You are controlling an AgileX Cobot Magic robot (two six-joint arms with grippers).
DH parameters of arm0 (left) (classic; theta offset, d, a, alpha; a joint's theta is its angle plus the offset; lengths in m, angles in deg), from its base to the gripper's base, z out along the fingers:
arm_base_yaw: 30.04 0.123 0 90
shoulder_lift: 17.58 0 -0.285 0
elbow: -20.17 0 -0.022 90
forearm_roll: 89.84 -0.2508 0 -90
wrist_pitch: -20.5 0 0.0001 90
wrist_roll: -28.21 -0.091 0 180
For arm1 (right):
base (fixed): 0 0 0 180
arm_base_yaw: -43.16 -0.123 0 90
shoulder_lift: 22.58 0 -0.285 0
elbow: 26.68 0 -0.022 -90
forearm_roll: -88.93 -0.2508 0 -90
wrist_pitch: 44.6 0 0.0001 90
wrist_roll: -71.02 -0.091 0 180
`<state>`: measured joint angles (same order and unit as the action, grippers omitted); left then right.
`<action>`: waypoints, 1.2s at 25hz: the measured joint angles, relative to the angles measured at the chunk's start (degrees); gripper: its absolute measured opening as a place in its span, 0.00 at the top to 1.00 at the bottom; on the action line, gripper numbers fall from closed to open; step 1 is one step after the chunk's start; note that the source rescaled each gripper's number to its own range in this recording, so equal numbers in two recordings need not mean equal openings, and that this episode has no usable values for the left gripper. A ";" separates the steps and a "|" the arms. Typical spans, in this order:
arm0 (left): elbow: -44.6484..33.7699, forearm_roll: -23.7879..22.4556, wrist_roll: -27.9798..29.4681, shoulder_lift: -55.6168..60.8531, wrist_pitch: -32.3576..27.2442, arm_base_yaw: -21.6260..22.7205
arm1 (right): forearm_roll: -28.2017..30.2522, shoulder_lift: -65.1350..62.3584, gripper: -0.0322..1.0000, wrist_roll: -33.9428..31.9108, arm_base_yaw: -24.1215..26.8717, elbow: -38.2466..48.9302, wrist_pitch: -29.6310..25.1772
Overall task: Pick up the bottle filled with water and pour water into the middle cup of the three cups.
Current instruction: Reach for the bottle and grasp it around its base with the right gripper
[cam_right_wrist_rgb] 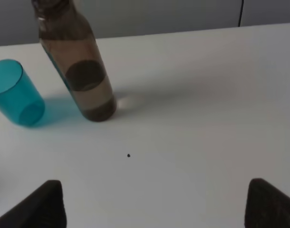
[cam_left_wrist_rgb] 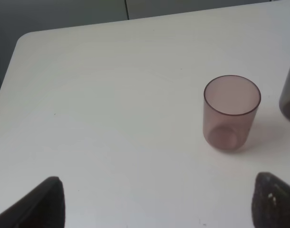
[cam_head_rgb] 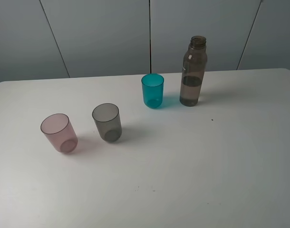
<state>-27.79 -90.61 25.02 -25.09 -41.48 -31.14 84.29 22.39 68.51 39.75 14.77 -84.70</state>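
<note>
The smoky grey-brown bottle [cam_head_rgb: 193, 71] stands upright at the back of the white table, partly filled with water, with no cap; it also shows in the right wrist view [cam_right_wrist_rgb: 81, 71]. The three cups stand upright in a diagonal row: pink cup [cam_head_rgb: 59, 133], smoky grey middle cup [cam_head_rgb: 107, 122], teal cup [cam_head_rgb: 152, 90]. My left gripper [cam_left_wrist_rgb: 157, 209] is open and empty, short of the pink cup [cam_left_wrist_rgb: 230, 113]. My right gripper [cam_right_wrist_rgb: 154, 206] is open and empty, short of the bottle and the teal cup [cam_right_wrist_rgb: 15, 92]. Neither gripper shows in the exterior high view.
The white table [cam_head_rgb: 192, 166] has a rounded far-left corner [cam_left_wrist_rgb: 26, 40] and ends at a grey panelled wall [cam_head_rgb: 97, 33]. A tiny dark speck [cam_head_rgb: 212, 119] lies on the table in front of the bottle.
</note>
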 joint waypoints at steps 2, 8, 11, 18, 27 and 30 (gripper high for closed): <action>0.00 0.00 0.00 0.00 0.00 0.00 | -0.10 2.95 0.56 0.00 -2.05 0.00 3.46; 0.00 0.00 0.00 0.00 0.00 0.00 | -0.48 12.70 0.56 0.69 -13.17 0.00 13.19; 0.00 0.00 0.00 0.00 0.00 0.00 | -0.74 17.99 0.56 1.05 -16.70 0.00 17.79; 0.00 0.00 0.00 0.00 0.00 0.00 | -0.94 30.80 0.22 1.17 -19.34 0.21 29.42; 0.00 0.00 0.00 0.00 0.00 0.00 | -1.06 48.52 0.17 1.25 -19.34 0.72 47.93; 0.00 0.00 0.00 0.00 0.00 0.00 | -1.06 53.03 0.17 1.25 -19.34 0.72 52.78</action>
<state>-27.79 -90.61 25.02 -25.09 -41.48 -31.14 83.23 75.41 69.77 20.42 15.49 -31.93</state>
